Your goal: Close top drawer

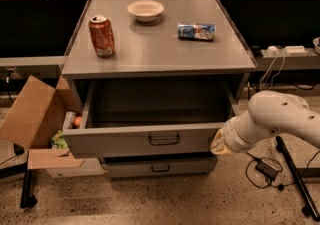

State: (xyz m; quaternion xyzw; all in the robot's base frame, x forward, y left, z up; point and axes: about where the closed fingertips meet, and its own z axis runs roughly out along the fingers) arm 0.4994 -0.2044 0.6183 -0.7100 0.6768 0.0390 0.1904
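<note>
The drawer [115,142] stands pulled out. The gripper [218,145] sits at its front's right end, seemingly touching; I cannot tell its grip state. Pushing off-centre may skew and jam it.

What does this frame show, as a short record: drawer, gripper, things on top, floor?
top drawer: pulled far out, task not yet done
handle: centre of the front panel, untouched
gripper: at the right end of the drawer's front panel
lower drawer: nearly shut
cabinet top: upright red can at left, white bowl at back, blue can lying at right
floor: open cardboard box left of the cabinet, with items inside
</note>
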